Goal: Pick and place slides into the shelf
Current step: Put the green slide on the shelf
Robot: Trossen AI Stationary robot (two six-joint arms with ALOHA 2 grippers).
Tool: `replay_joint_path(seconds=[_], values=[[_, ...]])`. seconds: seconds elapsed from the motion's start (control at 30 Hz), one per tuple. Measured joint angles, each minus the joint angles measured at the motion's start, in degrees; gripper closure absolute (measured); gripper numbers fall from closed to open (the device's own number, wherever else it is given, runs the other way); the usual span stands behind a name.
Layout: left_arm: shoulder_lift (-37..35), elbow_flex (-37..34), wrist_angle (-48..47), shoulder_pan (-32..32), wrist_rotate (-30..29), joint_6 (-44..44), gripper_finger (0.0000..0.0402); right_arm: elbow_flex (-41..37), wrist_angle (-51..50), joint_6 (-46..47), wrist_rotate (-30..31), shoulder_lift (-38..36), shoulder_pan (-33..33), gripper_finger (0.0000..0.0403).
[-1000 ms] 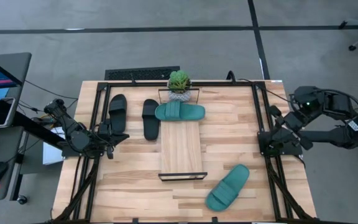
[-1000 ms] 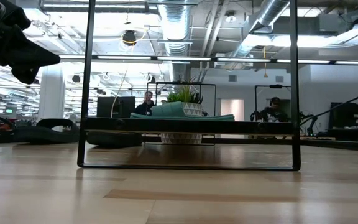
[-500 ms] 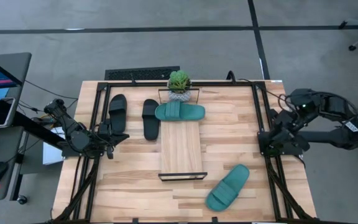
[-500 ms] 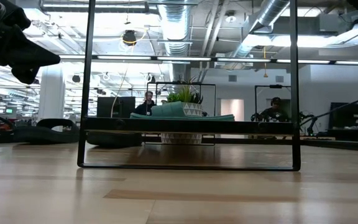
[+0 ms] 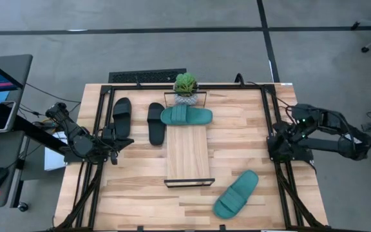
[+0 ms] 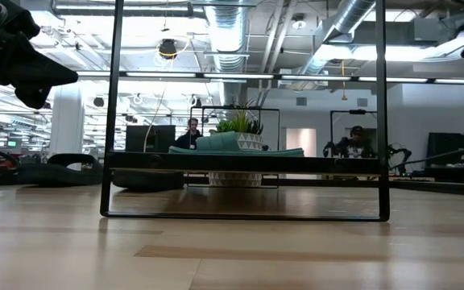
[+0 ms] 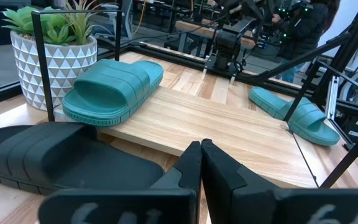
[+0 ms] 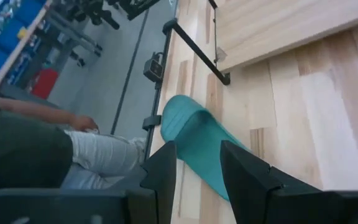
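Observation:
The shelf (image 5: 187, 149) lies mid-table. One teal slide (image 5: 186, 116) rests sole-down across its far end, also seen in the left wrist view (image 7: 114, 87). A second teal slide (image 5: 236, 194) lies on the table near the right front. Two black slides (image 5: 122, 116) (image 5: 156, 123) lie left of the shelf. My left gripper (image 7: 201, 149) is shut and holds nothing, at the left edge (image 5: 125, 142) near the black slides. My right gripper (image 8: 197, 155) stands open and holds nothing, above the right edge (image 5: 283, 132), looking toward the loose teal slide (image 8: 197, 146).
A potted plant (image 5: 185, 87) stands at the shelf's far end. Black frame rails (image 5: 272, 129) run along the table's edges. A person's arm and leg (image 8: 73, 121) show beyond the table's near edge. Bare wood lies between the shelf and the right rail.
My right gripper has come down at the table's right edge, its arm folding in toward its base, and it has rolled about its own axis. Its fingers stay open. The slides and my left arm have not moved.

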Motion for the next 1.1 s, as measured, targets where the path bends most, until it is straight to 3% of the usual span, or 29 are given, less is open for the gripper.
replay_joint_path(seconds=[0.4, 1.1], values=[[0.0, 0.0, 0.0, 0.0, 0.0, 0.0, 0.0401, -7.7, 1.9, 9.1, 0.2, -6.9, 0.0, 0.0287], [0.0, 0.0, 0.0, 0.0, 0.0, 0.0, 0.0401, -15.8, 7.1, 16.5, 1.0, -6.5, 2.0, 0.0287]])
